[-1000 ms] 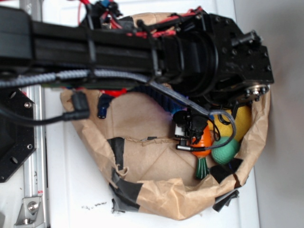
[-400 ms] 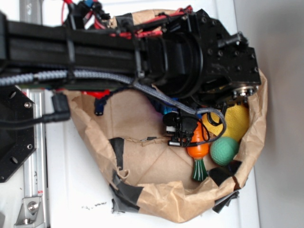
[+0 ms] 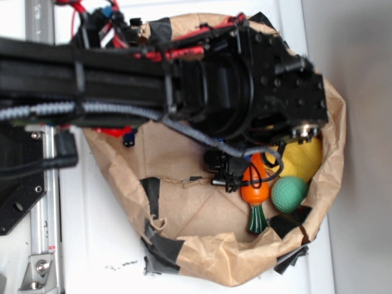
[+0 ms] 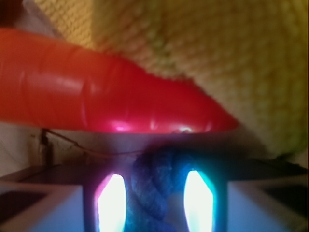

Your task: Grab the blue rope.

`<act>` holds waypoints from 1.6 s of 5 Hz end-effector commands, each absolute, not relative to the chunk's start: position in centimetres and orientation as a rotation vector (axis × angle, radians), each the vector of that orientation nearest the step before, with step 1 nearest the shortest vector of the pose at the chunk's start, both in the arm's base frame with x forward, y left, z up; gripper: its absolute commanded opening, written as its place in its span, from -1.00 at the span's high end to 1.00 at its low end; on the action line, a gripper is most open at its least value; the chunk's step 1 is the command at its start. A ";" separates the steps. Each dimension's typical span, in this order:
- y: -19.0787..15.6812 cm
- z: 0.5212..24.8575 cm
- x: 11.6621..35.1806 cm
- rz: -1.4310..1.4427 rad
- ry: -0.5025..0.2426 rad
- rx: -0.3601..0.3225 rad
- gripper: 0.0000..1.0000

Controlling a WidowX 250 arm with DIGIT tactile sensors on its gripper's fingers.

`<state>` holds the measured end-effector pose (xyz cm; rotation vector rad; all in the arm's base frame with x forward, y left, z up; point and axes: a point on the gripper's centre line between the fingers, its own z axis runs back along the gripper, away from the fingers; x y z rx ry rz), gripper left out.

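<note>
In the wrist view the blue rope (image 4: 150, 191), a thick dark navy twisted strand, runs up between my gripper (image 4: 153, 205) fingers. A glowing gap shows on each side of it, so the gripper is open around it. The fingers (image 4: 89, 203) are dark bars at the bottom edge. In the exterior view the gripper (image 3: 229, 173) hangs under the black arm inside the paper bag. There only a blue capped rope end (image 3: 127, 141) peeks out at the left; the arm hides the other parts.
An orange toy carrot (image 3: 255, 190) with a green top lies just right of the gripper and fills the wrist view above the rope (image 4: 96, 96). A yellow knitted toy (image 3: 303, 158) and a green ball (image 3: 289, 193) sit by the crumpled brown bag's wall (image 3: 202, 251).
The arm has slid to the left, and the gripper has come away from over the carrot and ball. The ball is now fully uncovered.
</note>
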<state>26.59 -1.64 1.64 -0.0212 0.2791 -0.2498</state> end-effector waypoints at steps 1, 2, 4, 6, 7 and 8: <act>-3.4 7.3 24.8 -0.127 0.129 -0.014 1.00; -3.9 11.2 25.3 -0.076 0.038 -0.065 1.00; -3.4 11.8 25.4 -0.050 -0.011 -0.049 1.00; -2.3 14.9 23.9 -0.012 -0.167 -0.051 1.00; -2.2 15.7 23.3 0.001 -0.190 -0.066 1.00; -1.9 13.9 23.5 0.003 -0.146 -0.064 1.00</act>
